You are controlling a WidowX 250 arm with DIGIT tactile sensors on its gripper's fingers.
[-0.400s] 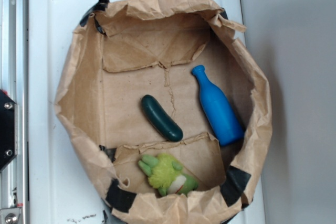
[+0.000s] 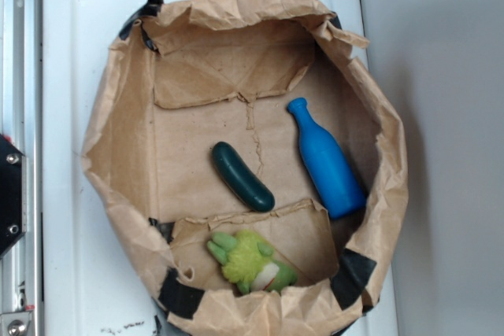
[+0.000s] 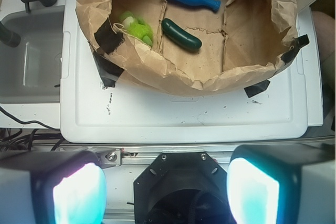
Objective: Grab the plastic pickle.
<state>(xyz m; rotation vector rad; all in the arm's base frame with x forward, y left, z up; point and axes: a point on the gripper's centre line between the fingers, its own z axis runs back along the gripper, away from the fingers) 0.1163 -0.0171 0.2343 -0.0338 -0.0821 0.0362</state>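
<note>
The plastic pickle (image 2: 242, 176) is a glossy dark green oblong lying slantwise on the floor of the rolled-down brown paper bag (image 2: 118, 108). The wrist view shows the pickle (image 3: 181, 34) far ahead, inside the paper bag (image 3: 173, 77). My gripper (image 3: 165, 190) is open, its two fingers wide apart at the bottom of the wrist view with nothing between them. It hangs over the black robot base and metal rail, well short of the bag. The exterior view does not show the gripper.
A blue bottle (image 2: 325, 160) lies right of the pickle, and a fuzzy lime-green plush toy (image 2: 250, 262) sits on a bag flap near it. The bag stands on a white plastic lid (image 3: 184, 116). A grey tub (image 3: 29, 56) lies to the left in the wrist view.
</note>
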